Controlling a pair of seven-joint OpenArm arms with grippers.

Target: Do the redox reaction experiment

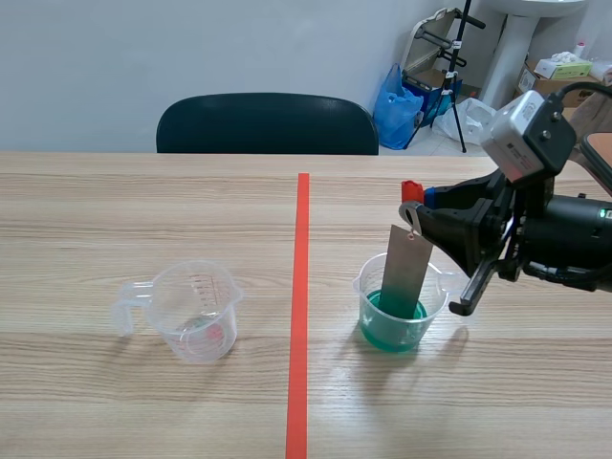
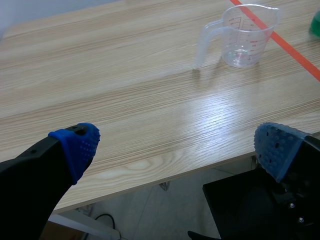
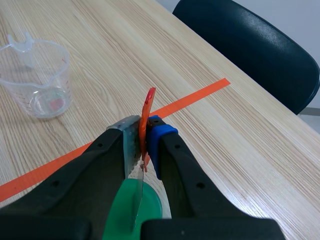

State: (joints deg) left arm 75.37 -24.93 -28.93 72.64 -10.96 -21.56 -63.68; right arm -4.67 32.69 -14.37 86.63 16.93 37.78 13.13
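Scene view: the metal strip is clamped by the right claw and dipped in the green cup on the right. Left wrist view: the left claw is spread apart (nothing held). Right wrist view: the cup could be tipped if the strip is dragged sideways.

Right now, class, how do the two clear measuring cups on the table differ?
The right cup holds green liquid; the left cup holds none. The left cup stands alone; the right cup has a metal strip dipped into it, held by the right gripper. Both are clear, upright plastic cups.
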